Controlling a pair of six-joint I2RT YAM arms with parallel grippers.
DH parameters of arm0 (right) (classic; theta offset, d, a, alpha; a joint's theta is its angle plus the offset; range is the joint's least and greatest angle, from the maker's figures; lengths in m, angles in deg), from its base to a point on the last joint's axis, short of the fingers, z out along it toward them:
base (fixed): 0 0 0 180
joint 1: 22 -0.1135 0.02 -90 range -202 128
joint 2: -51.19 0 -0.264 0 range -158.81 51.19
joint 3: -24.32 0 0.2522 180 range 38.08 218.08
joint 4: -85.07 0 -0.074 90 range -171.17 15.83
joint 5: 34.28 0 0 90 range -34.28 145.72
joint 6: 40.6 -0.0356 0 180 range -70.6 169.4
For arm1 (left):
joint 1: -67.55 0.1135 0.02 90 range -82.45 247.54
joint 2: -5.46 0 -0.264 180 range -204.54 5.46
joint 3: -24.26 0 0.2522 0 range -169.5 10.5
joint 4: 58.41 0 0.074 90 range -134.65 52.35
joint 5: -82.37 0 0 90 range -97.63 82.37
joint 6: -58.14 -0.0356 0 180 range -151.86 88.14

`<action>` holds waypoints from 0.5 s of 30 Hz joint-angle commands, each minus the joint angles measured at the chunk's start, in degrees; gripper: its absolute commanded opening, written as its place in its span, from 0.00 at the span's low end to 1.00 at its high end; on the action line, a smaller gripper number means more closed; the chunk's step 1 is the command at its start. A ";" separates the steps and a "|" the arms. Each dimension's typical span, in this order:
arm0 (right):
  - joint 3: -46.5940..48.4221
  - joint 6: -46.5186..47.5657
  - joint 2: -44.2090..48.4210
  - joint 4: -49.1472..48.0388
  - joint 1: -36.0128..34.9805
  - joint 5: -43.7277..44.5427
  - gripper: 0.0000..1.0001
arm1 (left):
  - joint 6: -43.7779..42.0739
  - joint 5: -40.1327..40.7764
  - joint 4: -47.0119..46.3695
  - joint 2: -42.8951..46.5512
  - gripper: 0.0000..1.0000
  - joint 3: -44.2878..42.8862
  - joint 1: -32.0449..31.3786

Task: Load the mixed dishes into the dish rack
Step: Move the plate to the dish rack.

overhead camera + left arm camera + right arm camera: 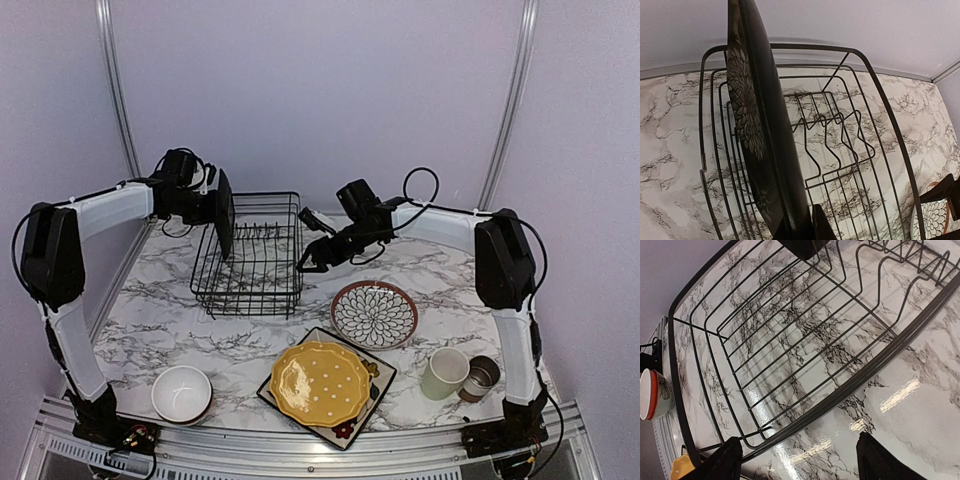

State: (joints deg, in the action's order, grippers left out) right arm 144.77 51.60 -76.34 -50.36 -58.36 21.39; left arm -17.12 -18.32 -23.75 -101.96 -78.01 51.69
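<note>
My left gripper [216,208] is shut on the edge of a black round plate [226,214] with a pale flower print and holds it upright on edge over the left end of the black wire dish rack [262,286]. In the left wrist view the plate [757,125] stands over the rack [866,67], left of the plate-slot prongs [826,125], with my left gripper [801,226] pinching its near edge. My right gripper [309,262] hangs open just off the rack's right side. In the right wrist view the right gripper [797,442] is above bare marble beside the rack rim [865,374], holding nothing.
On the marble table near the front lie a white bowl [181,392], a yellow dotted plate [320,383] on a black-rimmed cream square plate [352,424] with flowers, a round brown-rimmed patterned plate [374,313], a pale green mug [444,373] and a small grey-brown cup [482,377].
</note>
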 commanded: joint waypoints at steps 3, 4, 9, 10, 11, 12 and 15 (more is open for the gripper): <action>0.66 0.56 -2.02 1.36 0.24 -0.53 0.76 | -0.76 -2.35 -4.14 -1.71 0.01 -5.18 1.91; 0.63 0.47 -2.12 1.36 0.26 -0.64 0.76 | -0.63 -2.36 -3.91 -2.19 0.09 -5.57 2.03; 0.41 0.27 -2.30 1.27 0.15 -1.01 0.76 | 0.14 -1.95 -3.13 -2.45 0.41 -6.91 2.24; 0.33 0.26 -2.29 1.21 0.15 -1.08 0.76 | 0.27 -1.75 -3.22 -2.07 0.44 -7.05 2.23; 0.22 0.26 -2.32 1.19 0.17 -1.09 0.76 | 0.30 -1.43 -3.28 -1.75 0.47 -7.22 2.23; 0.12 0.28 -2.31 1.19 0.16 -1.17 0.76 | 0.30 -1.09 -3.17 -1.29 0.49 -7.40 2.28; -0.21 0.35 -2.37 1.10 0.15 -1.27 0.76 | 0.63 -0.15 -3.01 0.43 0.57 -7.68 2.22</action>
State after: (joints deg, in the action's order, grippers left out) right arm 144.75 51.53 -76.73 -50.47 -58.36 20.21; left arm -16.53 -19.77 -25.60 -104.34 -84.30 53.81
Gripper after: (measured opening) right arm 0.762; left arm 0.533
